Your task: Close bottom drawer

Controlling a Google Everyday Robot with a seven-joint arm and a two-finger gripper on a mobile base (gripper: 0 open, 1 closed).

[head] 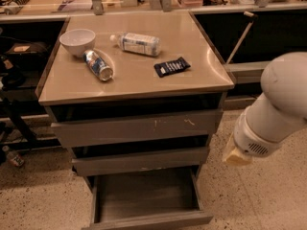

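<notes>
The bottom drawer (pixel 144 195) of the grey metal cabinet is pulled far out, and its deep tray is empty. Its plain front panel (pixel 151 221) sits at the lower edge of the view. The mid-width drawer (pixel 139 160) and the widest drawer with pale scratches (pixel 136 127) above it stand slightly out. My white arm (pixel 273 114) reaches in from the right, and its beige end (pixel 235 155) hangs beside the cabinet's right side at middle-drawer height. My gripper itself is in view.
On the cabinet top (pixel 201 80) are a white bowl (pixel 77 41), a can lying on its side (pixel 98 65), a plastic bottle lying down (pixel 136 43) and a dark snack packet (pixel 171 66). Dark shelving stands to the left and right. The floor is speckled.
</notes>
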